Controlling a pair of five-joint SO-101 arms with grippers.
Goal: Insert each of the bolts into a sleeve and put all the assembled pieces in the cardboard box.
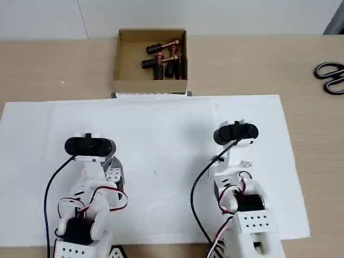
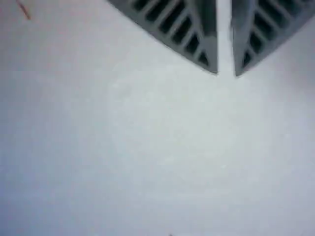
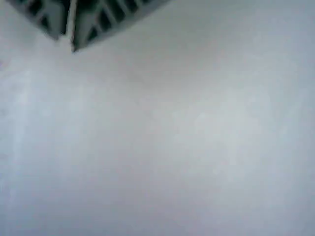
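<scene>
The copper bolts in black sleeves lay heaped in the cardboard box, just beyond the white paper sheet. Both arms sat low over the sheet. The left gripper was clenched to a thin slit and the right gripper was clenched too, each holding nothing.

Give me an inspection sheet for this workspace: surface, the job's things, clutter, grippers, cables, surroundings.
Surface: white sheet lying on a wooden table.
Job's things: assembled pieces lie inside the cardboard box, at the sheet's far edge.
Clutter: scissors on the table, off the sheet.
Grippers: left gripper shut, over the sheet; right gripper shut, over the sheet.
Cables: black cables run along both arms.
Surroundings: pale surface beyond the table.
</scene>
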